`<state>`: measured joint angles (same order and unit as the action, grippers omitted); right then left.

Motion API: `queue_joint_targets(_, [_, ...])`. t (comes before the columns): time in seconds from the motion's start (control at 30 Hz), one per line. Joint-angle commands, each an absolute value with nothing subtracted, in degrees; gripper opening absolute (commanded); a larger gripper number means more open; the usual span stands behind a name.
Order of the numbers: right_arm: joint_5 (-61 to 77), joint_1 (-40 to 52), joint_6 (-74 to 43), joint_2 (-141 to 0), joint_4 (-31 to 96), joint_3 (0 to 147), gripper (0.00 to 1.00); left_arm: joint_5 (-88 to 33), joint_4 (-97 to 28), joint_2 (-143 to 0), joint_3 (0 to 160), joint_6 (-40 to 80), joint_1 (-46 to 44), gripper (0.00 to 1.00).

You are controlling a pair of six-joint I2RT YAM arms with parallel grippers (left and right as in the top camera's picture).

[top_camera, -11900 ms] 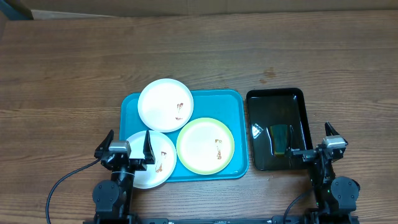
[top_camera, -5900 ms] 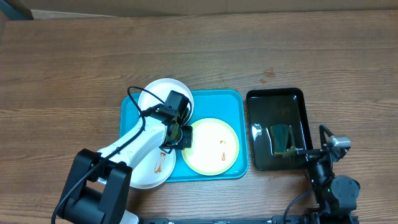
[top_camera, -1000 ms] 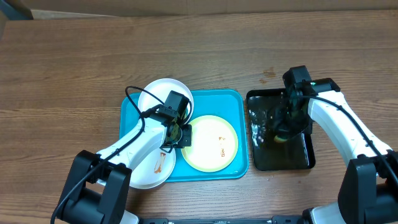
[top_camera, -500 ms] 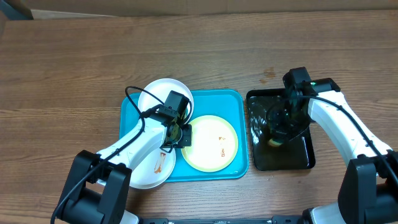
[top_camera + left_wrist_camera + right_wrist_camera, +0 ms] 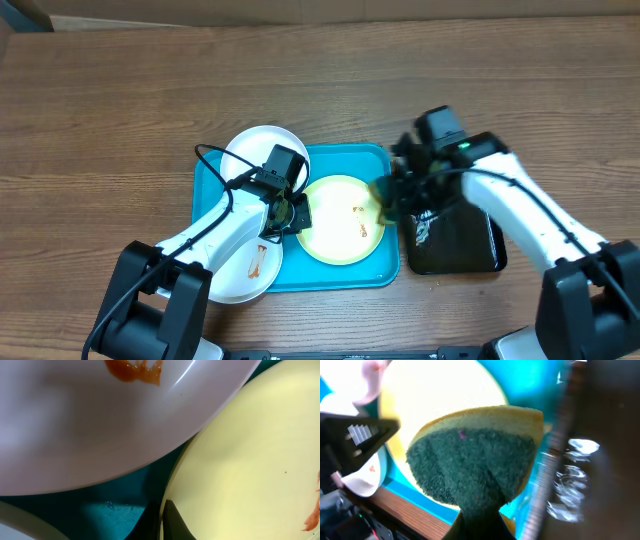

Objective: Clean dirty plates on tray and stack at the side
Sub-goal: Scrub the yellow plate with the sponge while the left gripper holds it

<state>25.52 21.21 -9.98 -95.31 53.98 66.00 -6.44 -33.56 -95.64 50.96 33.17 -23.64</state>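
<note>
Turquoise plastic sat at the middle of your workspace: the tray (image 5: 345, 160) lay on the wooden table (image 5: 120, 100), with the black tray (image 5: 470, 250) just beside its right edge. All three plates were on it. The rear white plate (image 5: 255, 160) overhung the back rim and carried an orange-brown smear, plain in the left wrist view. The front white plate (image 5: 240, 275) hung over the front left corner, a brown streak on it. The yellow-green plate (image 5: 335, 225) filled the right half, with small brown marks near its right side.

Your left gripper (image 5: 290, 213) was closed on the left rim of the yellow-green plate, where it passed close to the rear white one; two dark fingertips (image 5: 172, 520) showed at that rim.

Your right gripper (image 5: 390, 200) was clamped on the sponge (image 5: 475, 460), dark green scouring face toward the wrist camera. It hung over the plate's right rim. Motion blur hid whether sponge and plate touched.
</note>
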Motion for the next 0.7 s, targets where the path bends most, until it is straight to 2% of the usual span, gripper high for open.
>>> queue_joint_targets(0.0, [17.65, 26.52, -11.90, -94.96, 51.35, 66.48, 0.04, -5.67, -33.52, -96.27, 50.24, 34.72, -23.81, 0.04])
queue_joint_targets(0.13, [2.28, 33.32, -15.90, -94.98, 48.93, 66.30, 0.04, -5.56, -33.54, -96.27, 50.24, 34.72, -23.81, 0.04])
queue_joint_targets(0.33, [-11.46, 40.66, -22.28, -95.77, 46.50, 65.73, 0.04, -5.54, -33.54, -96.27, 50.24, 34.72, -23.81, 0.04])
queue_joint_targets(0.67, [-13.08, 43.11, -23.31, -101.58, 48.82, 65.63, 0.04, -5.56, -33.43, -96.27, 50.24, 34.70, -23.81, 0.04])
